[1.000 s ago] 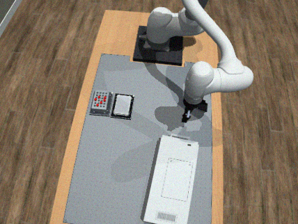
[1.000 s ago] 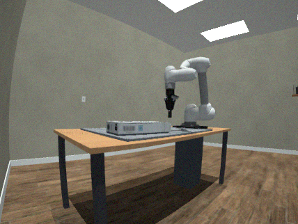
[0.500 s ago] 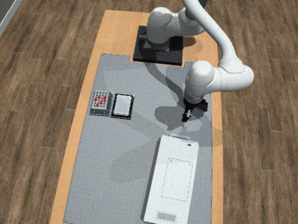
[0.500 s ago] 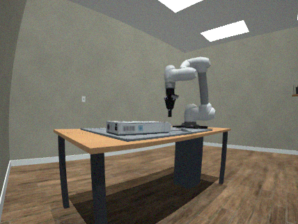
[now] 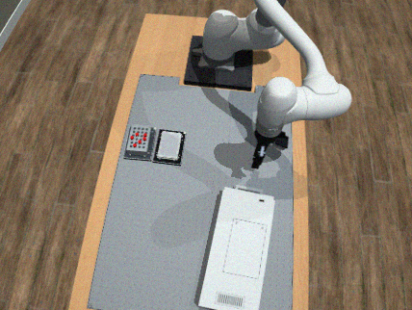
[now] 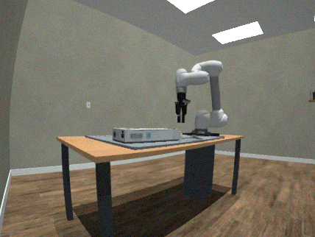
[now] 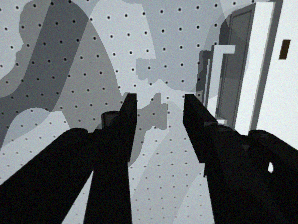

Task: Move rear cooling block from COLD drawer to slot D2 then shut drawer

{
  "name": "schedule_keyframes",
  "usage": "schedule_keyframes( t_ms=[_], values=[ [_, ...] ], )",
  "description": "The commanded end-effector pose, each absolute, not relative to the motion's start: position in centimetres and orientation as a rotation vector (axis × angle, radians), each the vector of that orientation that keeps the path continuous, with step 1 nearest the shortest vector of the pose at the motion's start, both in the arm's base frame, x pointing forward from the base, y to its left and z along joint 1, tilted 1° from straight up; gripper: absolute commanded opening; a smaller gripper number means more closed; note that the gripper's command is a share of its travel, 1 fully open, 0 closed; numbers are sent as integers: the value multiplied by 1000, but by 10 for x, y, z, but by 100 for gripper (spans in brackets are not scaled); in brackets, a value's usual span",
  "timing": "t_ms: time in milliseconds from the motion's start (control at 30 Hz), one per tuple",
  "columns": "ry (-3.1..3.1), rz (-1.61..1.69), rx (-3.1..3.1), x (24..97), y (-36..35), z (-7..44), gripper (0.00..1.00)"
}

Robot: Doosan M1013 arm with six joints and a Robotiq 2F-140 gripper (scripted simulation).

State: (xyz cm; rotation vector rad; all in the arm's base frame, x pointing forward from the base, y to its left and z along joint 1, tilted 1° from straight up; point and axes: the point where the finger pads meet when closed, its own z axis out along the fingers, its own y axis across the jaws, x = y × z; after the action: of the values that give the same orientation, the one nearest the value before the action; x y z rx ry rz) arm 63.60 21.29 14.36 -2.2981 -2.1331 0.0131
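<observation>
So in the top view the hand hangs in the air off the 12 o'clock end of the cooler COLD, fingers partway open with a visible gap and nothing between them. The rear cooling block is way over at about 10 to 11 o'clock from COLD, on D2, six red tubes showing, though I can't tell if it's totally flat, and D1 is just beside it at 3 o'clock. COLD's drawer looks shut and its lamp looks dark, but the front block is hidden.

Fingers — wider apart now, gap showing.
</observation>
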Motion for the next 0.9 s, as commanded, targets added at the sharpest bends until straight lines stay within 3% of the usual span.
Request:
schedule_keyframes(
  t_ms=[0, 867],
  values=[
    [-2133, 10, -2298, 622, 214, 151, 35],
    [-2133, 10, -2298, 558, 219, 180, 35]
  ],
)
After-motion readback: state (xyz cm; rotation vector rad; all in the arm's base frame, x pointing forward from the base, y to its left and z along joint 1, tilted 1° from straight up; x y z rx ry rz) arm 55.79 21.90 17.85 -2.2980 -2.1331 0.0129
